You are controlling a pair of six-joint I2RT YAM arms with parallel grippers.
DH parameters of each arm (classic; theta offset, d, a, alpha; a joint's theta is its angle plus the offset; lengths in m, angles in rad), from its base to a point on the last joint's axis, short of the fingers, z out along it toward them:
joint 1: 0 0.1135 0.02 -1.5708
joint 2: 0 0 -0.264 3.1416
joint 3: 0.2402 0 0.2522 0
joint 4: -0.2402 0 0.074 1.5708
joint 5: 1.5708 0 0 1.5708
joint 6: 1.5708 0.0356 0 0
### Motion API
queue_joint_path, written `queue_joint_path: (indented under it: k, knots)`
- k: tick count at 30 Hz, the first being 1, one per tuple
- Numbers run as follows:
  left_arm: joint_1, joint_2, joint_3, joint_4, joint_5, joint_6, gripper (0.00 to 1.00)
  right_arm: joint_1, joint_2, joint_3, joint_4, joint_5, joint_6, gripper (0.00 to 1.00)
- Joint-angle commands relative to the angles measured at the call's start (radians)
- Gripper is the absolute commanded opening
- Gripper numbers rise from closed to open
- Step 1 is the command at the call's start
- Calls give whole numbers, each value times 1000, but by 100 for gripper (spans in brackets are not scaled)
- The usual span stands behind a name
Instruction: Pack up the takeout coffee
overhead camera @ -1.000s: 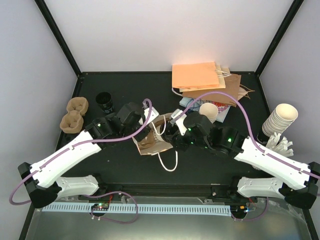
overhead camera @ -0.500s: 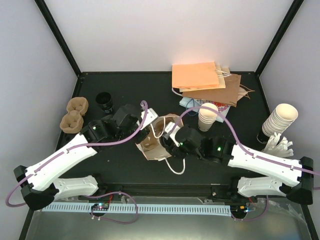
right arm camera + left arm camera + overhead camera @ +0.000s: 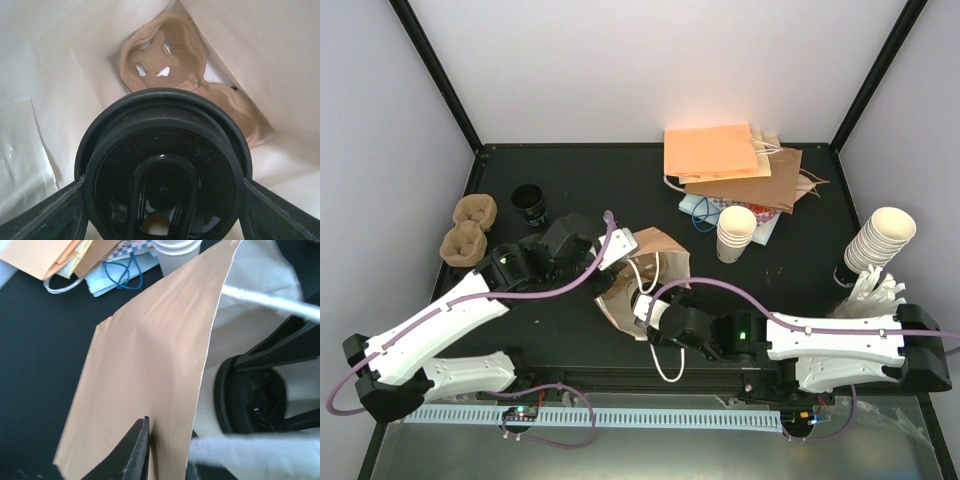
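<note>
1 takeout coffee cup with a round black plastic lid (image 3: 161, 185) sits inside the open brown paper bag (image 3: 658, 252), and only its lid shows. The right gripper (image 3: 651, 309) reaches in through the bag's mouth from the near side and grasps the cup, with its 2 black fingers (image 3: 55, 215) pressed against opposite sides of the lid. Deeper in the bag, past the lid, lies a brown moulded-pulp cup carrier (image 3: 165, 55) against the pale inner walls.

The left gripper (image 3: 610, 250) is at the bag's left wall. In its wrist view 1 dark finger (image 3: 139, 450) lies against the outside of the brown paper, near the edge. Whether the jaws are clamped on the paper or loose, I cannot tell. The bag's white cord handle (image 3: 666, 362) trails out on the near side.

Left of the bag, 1 more pulp carrier lies on the black table (image 3: 580, 170). To the far right of the bag stands a short stack of lidless white paper cups (image 3: 736, 232), with a pile of flat orange and brown paper bags (image 3: 720, 160) beyond it. Well to the right of the bag, a longer stack of white cups (image 3: 880, 240) leans by the table edge.
</note>
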Motion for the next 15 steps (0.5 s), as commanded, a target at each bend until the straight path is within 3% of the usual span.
queue_joint_path:
  k: [1,4,7,10,12,15]
  knots:
    - [-9,-59,5,-7,105,-32,24,31,8,-41,118,73,-77,80]
    - [-9,-96,-5,-1,145,-49,52,44,20,-67,154,88,-108,80]
    - [-9,-145,-19,23,197,-77,71,51,29,-83,192,95,-140,80]
    - [-7,-205,-10,31,187,-133,81,51,43,-86,228,103,-169,80]
    - [2,-243,-6,37,103,-182,85,51,59,-79,239,102,-187,80]
    - [104,-253,6,5,85,-242,90,51,87,-63,258,105,-208,79]
